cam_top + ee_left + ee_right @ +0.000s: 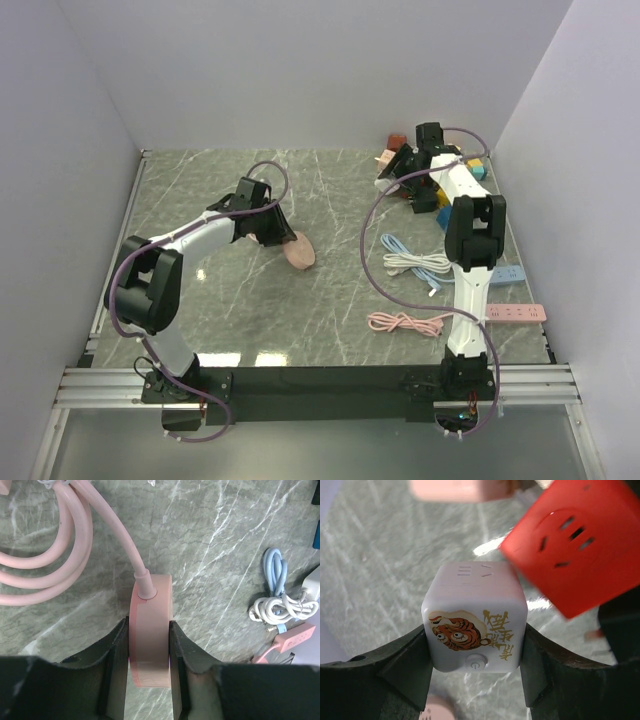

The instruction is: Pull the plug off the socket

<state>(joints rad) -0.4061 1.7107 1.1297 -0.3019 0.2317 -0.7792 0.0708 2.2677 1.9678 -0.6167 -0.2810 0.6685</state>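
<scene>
My left gripper (pixel 148 626) is shut on a flat, round pink socket held in the air above the marble table. The socket's pink cable (pixel 107 525) runs up and left into loose coils. In the top view this gripper (pixel 276 232) is left of centre, with the pink socket (pixel 299 251) at its tip. My right gripper (pixel 475 630) is shut on a white cube socket (pixel 475 592) with a tiger picture and a power button. In the top view it (pixel 408 170) is at the back right. I see no plug in the cube's visible faces.
A red cube socket (pixel 575 540) sits just right of the white cube, with a pink block (pixel 460 489) behind. Blue and white coiled cables (pixel 415 260), a pink cable coil (pixel 405 322), a pink power strip (pixel 515 312) and a blue strip (pixel 505 272) lie on the right. White walls enclose the table.
</scene>
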